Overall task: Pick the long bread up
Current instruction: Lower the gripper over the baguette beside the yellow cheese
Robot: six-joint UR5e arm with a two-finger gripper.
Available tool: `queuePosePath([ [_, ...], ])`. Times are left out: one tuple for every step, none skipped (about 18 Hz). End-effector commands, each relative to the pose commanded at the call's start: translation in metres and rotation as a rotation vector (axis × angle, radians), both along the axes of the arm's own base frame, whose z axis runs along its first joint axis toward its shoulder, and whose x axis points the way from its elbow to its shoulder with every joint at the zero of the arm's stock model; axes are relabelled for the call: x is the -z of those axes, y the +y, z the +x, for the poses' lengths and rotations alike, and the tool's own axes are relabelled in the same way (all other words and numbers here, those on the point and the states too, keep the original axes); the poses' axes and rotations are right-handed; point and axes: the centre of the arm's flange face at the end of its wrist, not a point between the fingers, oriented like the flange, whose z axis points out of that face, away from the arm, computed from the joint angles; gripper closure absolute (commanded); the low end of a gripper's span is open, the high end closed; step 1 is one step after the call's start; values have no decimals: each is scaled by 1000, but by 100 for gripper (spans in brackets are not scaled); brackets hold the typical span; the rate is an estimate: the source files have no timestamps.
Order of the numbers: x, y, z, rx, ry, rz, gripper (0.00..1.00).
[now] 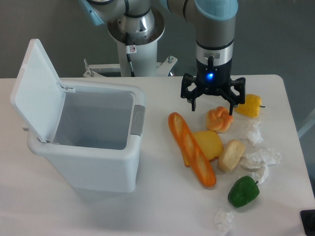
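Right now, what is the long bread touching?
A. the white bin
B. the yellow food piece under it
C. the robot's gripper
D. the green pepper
B: the long bread lies across the top of the yellow food piece, which shows on both sides of it, while the open gripper hangs above and behind it, the white bin stands off to its left and the green pepper lies apart.
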Motion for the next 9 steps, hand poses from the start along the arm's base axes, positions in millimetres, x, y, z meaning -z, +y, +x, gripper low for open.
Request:
queuePosePath([
  [4, 0, 2, -6, -10, -4, 0],
  [9, 0, 4, -9, -20, -10, 0],
  [12, 0, 4, -13, -26, -15, 0],
  [16, 0, 5, -13, -32, -19, 0],
  [17, 1, 5, -23, -38, -16, 0],
  [20, 2, 5, -29, -46, -13, 0],
  [21, 3, 4, -38, -49, -11, 0],
  [26, 4, 2, -42, -57, -12, 0],
  [35, 8, -2, -46, -70, -17, 0],
])
